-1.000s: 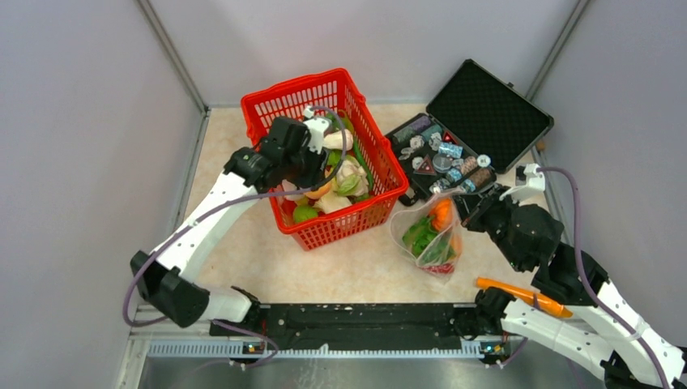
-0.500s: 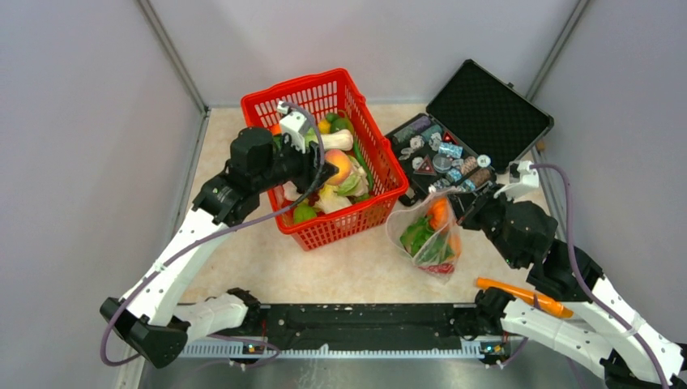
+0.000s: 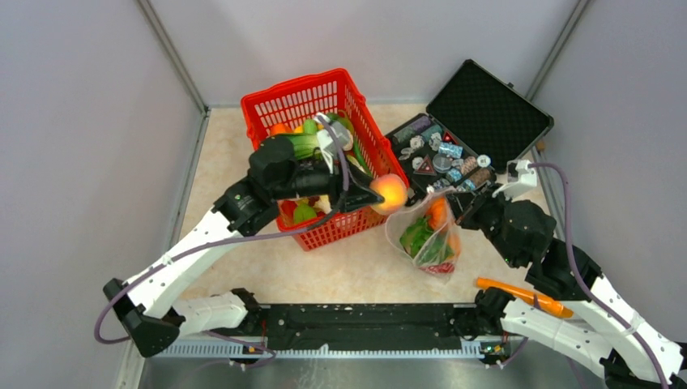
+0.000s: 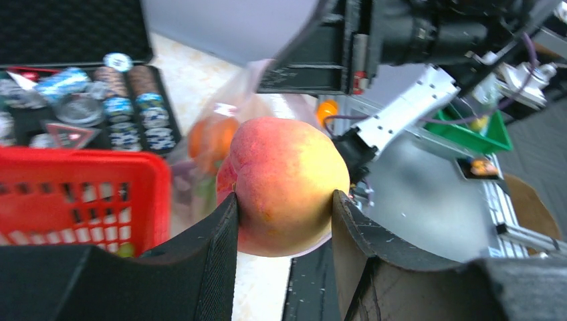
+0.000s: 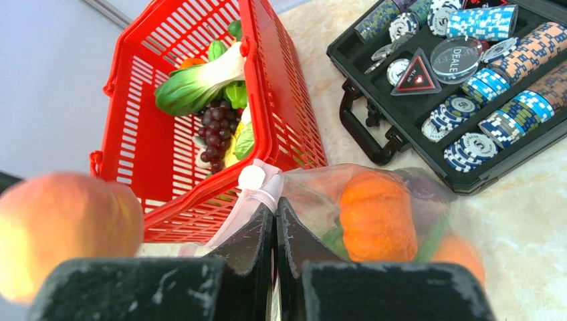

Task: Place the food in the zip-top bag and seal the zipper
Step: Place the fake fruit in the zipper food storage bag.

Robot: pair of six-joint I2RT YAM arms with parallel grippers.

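My left gripper (image 3: 379, 194) is shut on a toy peach (image 3: 392, 191), held in the air just left of the zip-top bag (image 3: 428, 239) mouth; the peach fills the left wrist view (image 4: 284, 184). The clear bag lies right of the red basket and holds a small pumpkin (image 5: 378, 217), green leaves (image 3: 419, 235) and other food. My right gripper (image 5: 275, 212) is shut on the bag's pink zipper strip (image 5: 264, 190) at its upper edge, holding the mouth up. More food, with green leaves and dark grapes (image 5: 217, 127), lies in the red basket (image 3: 381, 174).
An open black case (image 3: 486, 105) of poker chips and trinkets stands at the back right, close behind the bag. Grey walls close in both sides. The black rail with the arm bases (image 3: 364, 320) runs along the near edge.
My left gripper lifted the peach out of the basket and carried it right, over the basket's rim toward the bag. My right gripper kept its hold on the bag edge.
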